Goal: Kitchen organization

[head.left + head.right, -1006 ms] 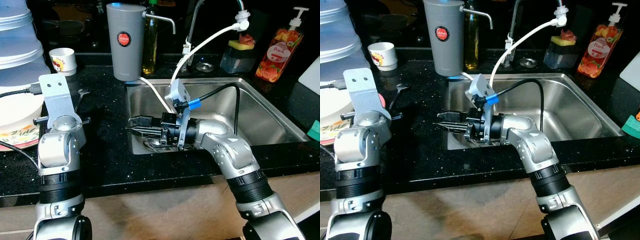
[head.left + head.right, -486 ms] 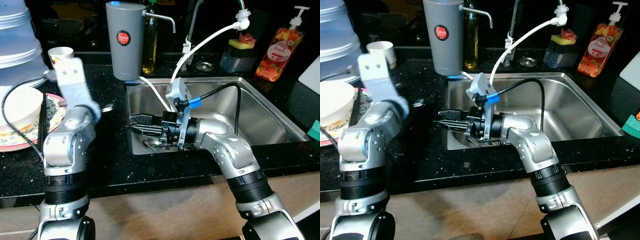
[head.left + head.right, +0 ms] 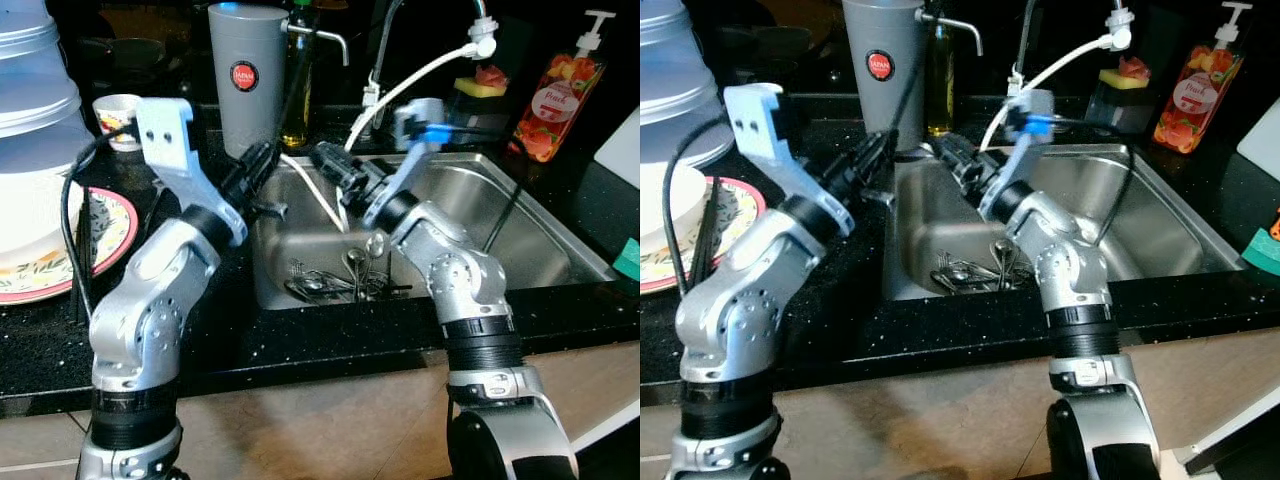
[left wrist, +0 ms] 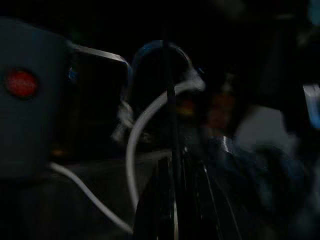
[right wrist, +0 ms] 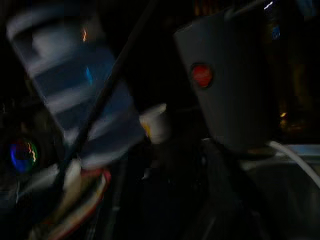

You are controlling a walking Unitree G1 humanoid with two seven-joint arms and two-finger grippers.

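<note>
Both arms were raised over the back left corner of the sink [image 3: 520, 215]. The left pincer [image 3: 255, 170] pointed toward the grey canister [image 3: 243, 80] at the surface's back edge; the right pincer [image 3: 335, 165] reached close beside it from the other side. Both appeared closed. Spoons and forks [image 3: 340, 280] lay piled on the sink floor by its front wall. A white hose [image 3: 420, 75] curved down from the tap. A patterned plate [image 3: 60, 255] sat near the surface's left edge, and a soap bottle [image 3: 555, 95] stood at the back right.
</note>
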